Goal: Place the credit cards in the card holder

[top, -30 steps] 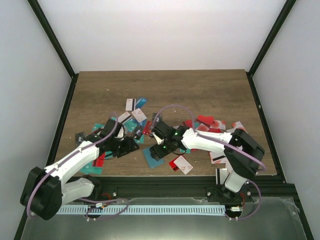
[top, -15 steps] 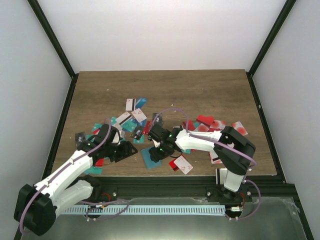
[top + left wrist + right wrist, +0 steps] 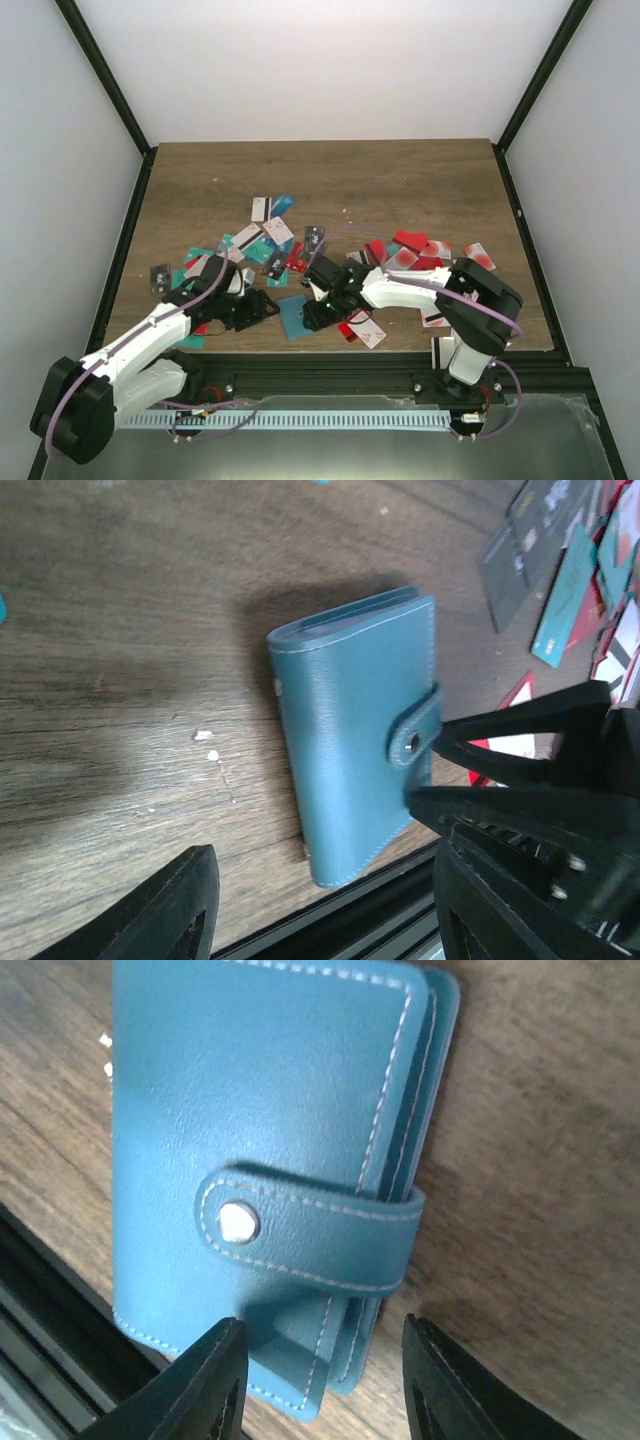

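Jaws of my right claw [image 3: 320, 1360] stand part-way apart, one finger on either side of the corner of the card holder [image 3: 250, 1110] nearest its clasp tab [image 3: 310, 1240]. Whether the pads already press on the cover I cannot tell, and nothing is lifted. My left claw [image 3: 265, 308] hovers just left of the same holder, its jaws wide and empty. The holder lies flat and folded shut on the worktop [image 3: 400, 180], close to the near edge and a little left of the middle, with the tab fastened on its snap stud [image 3: 238, 1222]. Behind it the credit cards [image 3: 268, 238] lie scattered across the middle of the worktop, red, teal, white and dark ones overlapping. A second, mostly red group [image 3: 412, 248] sits toward the right edge, and one white-and-red card [image 3: 362, 328] lies just right of my right claw by the near edge. Step in hand, as I judge it: taking hold of the holder so that it can be opened, with no card loaded yet. Next move calls for one claw to pin the body while the other peels the tab off its stud. The pull should be gentle, since the smooth holder may slide toward the near edge.
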You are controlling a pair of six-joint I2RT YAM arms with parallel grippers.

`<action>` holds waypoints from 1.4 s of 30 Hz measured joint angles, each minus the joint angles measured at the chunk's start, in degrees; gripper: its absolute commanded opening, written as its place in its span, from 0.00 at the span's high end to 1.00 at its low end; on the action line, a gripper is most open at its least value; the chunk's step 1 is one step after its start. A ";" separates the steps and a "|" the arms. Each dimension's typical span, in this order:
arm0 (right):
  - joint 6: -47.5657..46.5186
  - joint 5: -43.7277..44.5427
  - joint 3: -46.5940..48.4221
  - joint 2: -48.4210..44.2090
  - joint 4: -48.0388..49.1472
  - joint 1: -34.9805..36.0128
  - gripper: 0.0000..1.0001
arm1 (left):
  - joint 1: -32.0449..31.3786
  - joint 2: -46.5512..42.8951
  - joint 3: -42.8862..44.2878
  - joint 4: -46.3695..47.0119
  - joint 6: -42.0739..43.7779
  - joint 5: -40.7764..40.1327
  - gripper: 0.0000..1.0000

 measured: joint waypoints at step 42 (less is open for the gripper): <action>2.16 -24.96 -17.99 -24.33 17.77 -18.05 0.07 | -2.99 -2.34 -0.26 24.00 -5.79 6.25 0.96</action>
